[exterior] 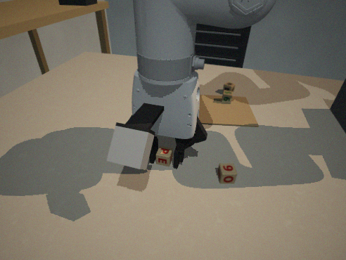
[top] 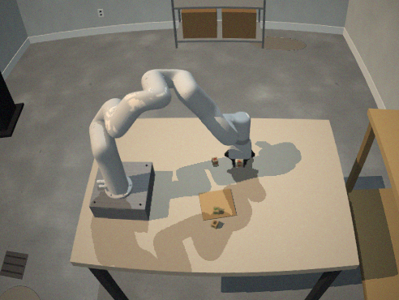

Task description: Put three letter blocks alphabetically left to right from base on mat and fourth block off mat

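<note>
A tan block with red letters [exterior: 164, 157] rests on the table between my gripper's fingers [exterior: 164, 159]. It also shows in the top view [top: 239, 162], under the gripper [top: 239, 163]. The fingers are partly closed around it, close to its sides, and I see no firm clamp. A second red-lettered block [exterior: 227, 173] [top: 215, 161] lies on the table beside it, towards the robot's base. The brown mat [top: 217, 203] lies flat nearer the table's front. A green-lettered block [top: 219, 210] sits on the mat near its edge. Another block [top: 215, 224] lies just off that edge.
The robot's base plinth [top: 122, 196] stands at the table's left side. A wooden side table [top: 385, 162] stands to the right of the table. A shelf with boxes [top: 219, 22] stands on the floor at the back.
</note>
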`<state>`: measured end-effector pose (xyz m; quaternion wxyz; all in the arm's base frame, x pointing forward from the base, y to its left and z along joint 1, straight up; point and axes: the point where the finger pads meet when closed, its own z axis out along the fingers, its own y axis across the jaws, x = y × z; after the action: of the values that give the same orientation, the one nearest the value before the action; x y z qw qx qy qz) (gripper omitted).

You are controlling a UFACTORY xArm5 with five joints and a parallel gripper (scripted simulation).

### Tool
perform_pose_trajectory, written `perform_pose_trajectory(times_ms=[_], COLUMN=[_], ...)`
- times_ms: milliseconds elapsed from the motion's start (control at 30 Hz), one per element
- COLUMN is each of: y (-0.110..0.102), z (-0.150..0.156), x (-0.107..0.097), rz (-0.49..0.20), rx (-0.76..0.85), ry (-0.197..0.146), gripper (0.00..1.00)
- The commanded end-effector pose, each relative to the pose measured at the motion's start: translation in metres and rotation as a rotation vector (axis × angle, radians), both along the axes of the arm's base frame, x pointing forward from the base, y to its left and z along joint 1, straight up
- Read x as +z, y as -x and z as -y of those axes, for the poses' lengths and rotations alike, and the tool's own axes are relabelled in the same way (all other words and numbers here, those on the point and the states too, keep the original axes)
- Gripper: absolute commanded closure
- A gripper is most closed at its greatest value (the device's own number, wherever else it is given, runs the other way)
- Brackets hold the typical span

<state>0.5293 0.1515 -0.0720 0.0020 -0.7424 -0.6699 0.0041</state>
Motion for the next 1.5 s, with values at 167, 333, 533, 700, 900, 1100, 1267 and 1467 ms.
perform_pose_trajectory(times_ms=[167, 333, 533, 700, 900, 1100, 1267, 1467], y=[-0.002, -0.002, -0.002, -0.002, -0.002, -0.002, -0.002, -0.002], z=[0.0, 0.0, 0.0, 0.0, 0.0, 0.0, 0.0, -0.001], x=[0.002, 0.002, 0.002, 0.002, 0.002, 0.002, 0.003, 0.027], rz=[0.004, 0.004, 0.004, 0.004, 0.004, 0.004, 0.004, 0.004], rx=[0.0, 0.0, 0.0, 0.0, 0.0, 0.0, 0.0, 0.0], ry=[-0.001, -0.001, -0.001, -0.001, -0.001, -0.001, -0.001, -0.001], gripper=[0.79, 0.79, 0.79, 0.79, 0.79, 0.79, 0.79, 0.79])
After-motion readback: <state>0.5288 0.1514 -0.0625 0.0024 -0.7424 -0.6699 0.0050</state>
